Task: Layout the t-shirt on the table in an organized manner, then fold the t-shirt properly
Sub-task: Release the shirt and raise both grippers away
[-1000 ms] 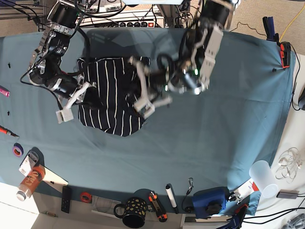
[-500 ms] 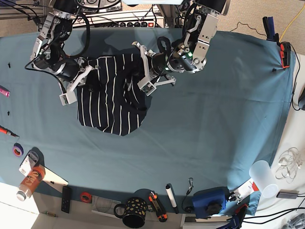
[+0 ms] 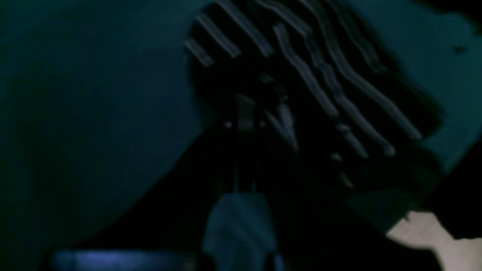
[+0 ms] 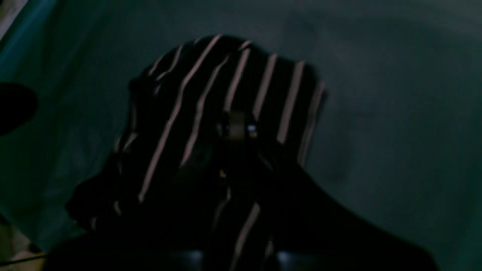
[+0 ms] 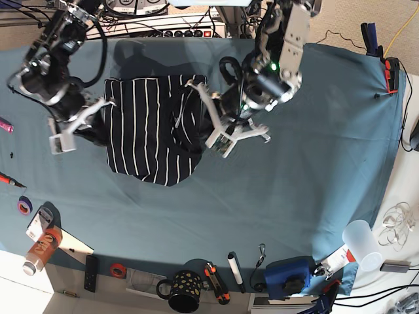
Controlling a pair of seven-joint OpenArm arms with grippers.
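T-shirt (image 5: 154,127) lies bunched on table (image 5: 308,170), free of both grippers. Left gripper (image 5: 219,134) is raised clear of it on one side, right gripper (image 5: 69,127) on the other; both jaws shut, empty. Wrist views dark, stripes ahead of fingers.

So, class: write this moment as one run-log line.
stage: moving away from t-shirt | t-shirt: bunched on table | left gripper: shut, empty | right gripper: shut, empty
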